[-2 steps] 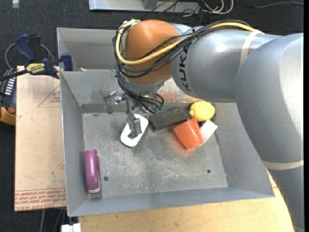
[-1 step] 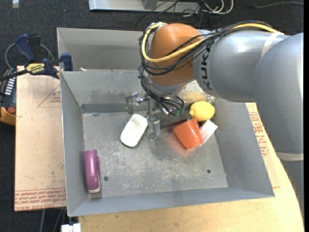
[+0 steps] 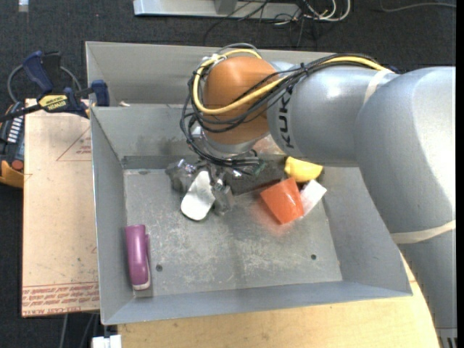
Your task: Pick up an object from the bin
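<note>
A white oval piece point(image 3: 196, 201) lay on the floor of the grey metal bin point(image 3: 246, 263), left of centre and toward the back wall, as the robot's gripper point(image 3: 212, 190) stood low over it during a picking trial. The piece touched the gripper's left side in the camera view, or came very near it, and its rounded end stuck out toward the front-left. Its long axis ran roughly from the back of the bin toward the front, leaning a little left at the near end. Whether the gripper was open, closed or clamped on the piece could not be told, because the orange wrist cover point(image 3: 235, 93) and its cables hid the upper part of the tool. Any lift appeared to depend on that closeness, since the white piece was the nearest thing to the tool tip and lay just to its left. Close on the other side lay one orange cup point(image 3: 282, 201) on its side. One yellow thing point(image 3: 304, 170) sat behind the cup and one pale scrap point(image 3: 314, 193) rested against its right. One dark flat thing point(image 3: 254, 180) lay partly beneath the wrist. A grey metallic shape point(image 3: 178, 174) left of the tool may have been a loose thing or part of the robot. One purple stapler-shaped thing point(image 3: 137, 257) lay well apart by the front-left corner, lengthwise along the left wall. The single arm point(image 3: 348, 114) reached in from the right.
</note>
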Controlling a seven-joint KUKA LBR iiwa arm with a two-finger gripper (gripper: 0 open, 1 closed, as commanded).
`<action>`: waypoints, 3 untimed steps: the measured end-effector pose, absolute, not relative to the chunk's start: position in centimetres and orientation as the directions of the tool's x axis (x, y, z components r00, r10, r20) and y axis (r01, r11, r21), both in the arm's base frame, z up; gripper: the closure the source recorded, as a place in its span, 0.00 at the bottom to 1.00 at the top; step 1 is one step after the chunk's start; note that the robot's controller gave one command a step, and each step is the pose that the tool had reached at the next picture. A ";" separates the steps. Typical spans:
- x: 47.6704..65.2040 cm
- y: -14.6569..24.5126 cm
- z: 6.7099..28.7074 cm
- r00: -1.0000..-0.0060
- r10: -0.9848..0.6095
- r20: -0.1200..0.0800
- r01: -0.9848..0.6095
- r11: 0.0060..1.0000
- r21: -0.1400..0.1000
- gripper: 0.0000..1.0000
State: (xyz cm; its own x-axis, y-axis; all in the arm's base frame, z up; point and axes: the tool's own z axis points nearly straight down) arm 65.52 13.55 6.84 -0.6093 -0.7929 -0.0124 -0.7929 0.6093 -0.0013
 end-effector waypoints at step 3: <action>66.1 10.9 15.4 -0.691 -0.723 -0.018 -0.723 0.691 -0.005 1.00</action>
